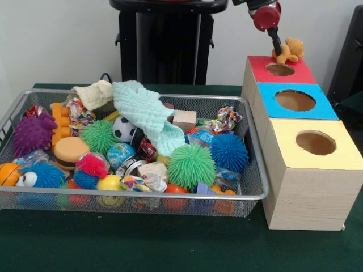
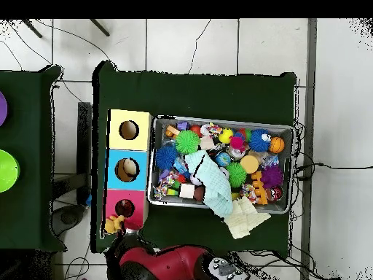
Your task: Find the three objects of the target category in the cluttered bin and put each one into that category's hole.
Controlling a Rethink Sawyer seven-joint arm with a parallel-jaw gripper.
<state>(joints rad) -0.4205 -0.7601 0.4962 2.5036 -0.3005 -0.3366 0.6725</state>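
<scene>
Yellow box (image 1: 309,170) nearest; no writing legible anywhere.

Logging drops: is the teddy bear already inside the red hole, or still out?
Still out. The teddy bear sits beside the red hole, at the box's far edge, with the claw against it; whether gripped, cannot tell.

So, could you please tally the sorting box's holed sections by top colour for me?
Red-topped section: 1
Blue-topped section: 1
Yellow-topped section: 1
Total: 3
</scene>
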